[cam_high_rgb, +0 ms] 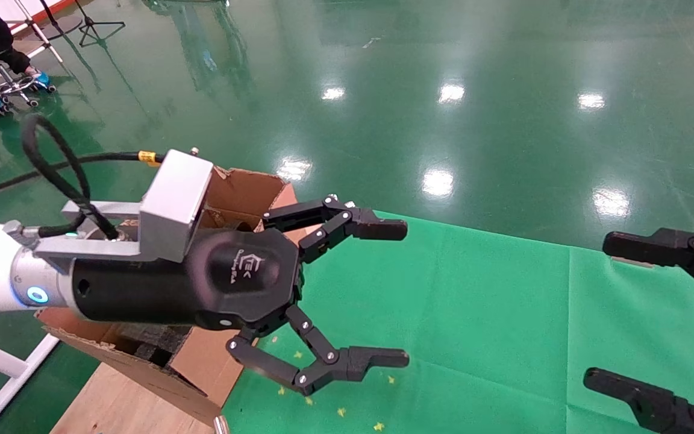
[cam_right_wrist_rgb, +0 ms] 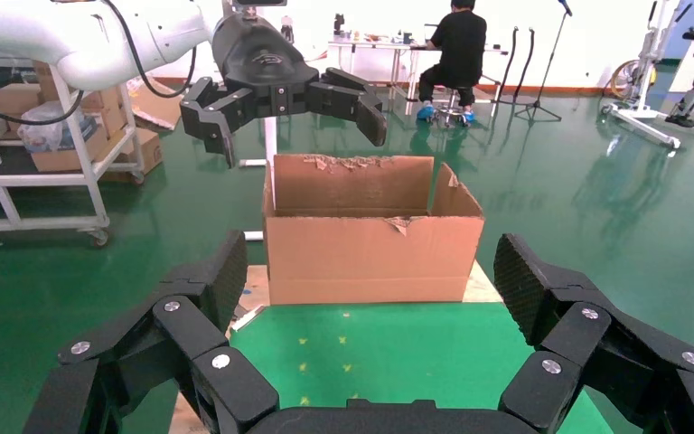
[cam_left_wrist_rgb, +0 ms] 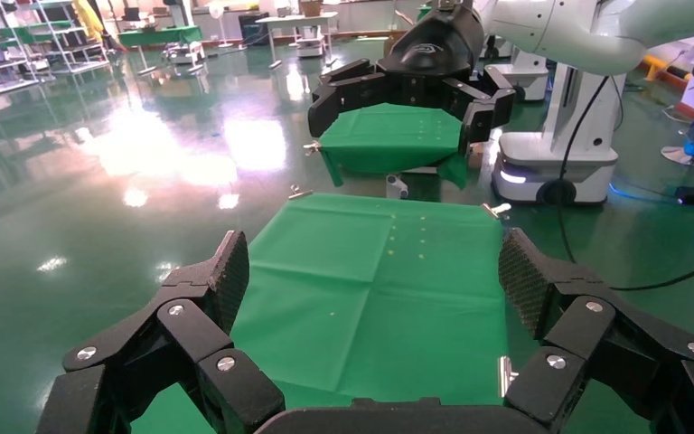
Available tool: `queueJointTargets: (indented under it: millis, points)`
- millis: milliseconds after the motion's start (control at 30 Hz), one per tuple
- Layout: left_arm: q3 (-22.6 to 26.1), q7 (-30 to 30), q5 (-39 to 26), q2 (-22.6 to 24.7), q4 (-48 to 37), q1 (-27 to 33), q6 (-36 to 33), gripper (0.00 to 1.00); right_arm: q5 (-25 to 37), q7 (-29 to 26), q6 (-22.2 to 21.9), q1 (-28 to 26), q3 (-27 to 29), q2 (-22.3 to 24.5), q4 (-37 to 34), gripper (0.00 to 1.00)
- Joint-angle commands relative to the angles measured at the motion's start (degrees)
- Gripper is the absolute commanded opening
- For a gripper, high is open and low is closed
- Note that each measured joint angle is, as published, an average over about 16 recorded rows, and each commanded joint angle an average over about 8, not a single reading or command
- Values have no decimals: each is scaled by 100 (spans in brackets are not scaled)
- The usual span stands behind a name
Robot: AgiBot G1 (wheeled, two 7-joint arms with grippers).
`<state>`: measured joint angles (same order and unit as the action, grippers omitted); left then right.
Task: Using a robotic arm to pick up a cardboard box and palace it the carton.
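overhead, the left hand (cam_high_rgb: 404,292) hangs spread wide and empty above the carton (cam_high_rgb: 244,193); the right hand (cam_high_rgb: 606,310) gapes at the tabletop (cam_high_rgb: 503,313) edge; from the right wrist, the carton stands beyond the green cloth.

We've got the left gripper (cam_left_wrist_rgb: 375,280) spread wide with nothing between its ribbed black fingers (cam_left_wrist_rgb: 231,276). Below it lies the green cloth (cam_left_wrist_rgb: 370,298) on the table, a few tiny yellow specks on it. Farther off, the right gripper (cam_left_wrist_rgb: 411,104) hangs open too, in front of a second green-draped table (cam_left_wrist_rgb: 389,140) on the glossy floor (cam_left_wrist_rgb: 99,199).
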<state>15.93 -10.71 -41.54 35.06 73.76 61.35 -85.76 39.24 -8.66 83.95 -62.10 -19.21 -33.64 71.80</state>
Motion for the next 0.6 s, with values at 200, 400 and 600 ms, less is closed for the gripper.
queueJointTargets:
  millis: [200, 400, 600]
  points:
    - [5, -4, -27, -2, -18, 18, 6, 100, 0, 0, 0, 0, 0, 0, 0, 100]
    - [7, -6, -38, -5, -26, 25, 8, 100, 0, 0, 0, 0, 0, 0, 0, 100]
    - [9, -8, -44, -6, -30, 29, 11, 100, 0, 0, 0, 0, 0, 0, 0, 100]
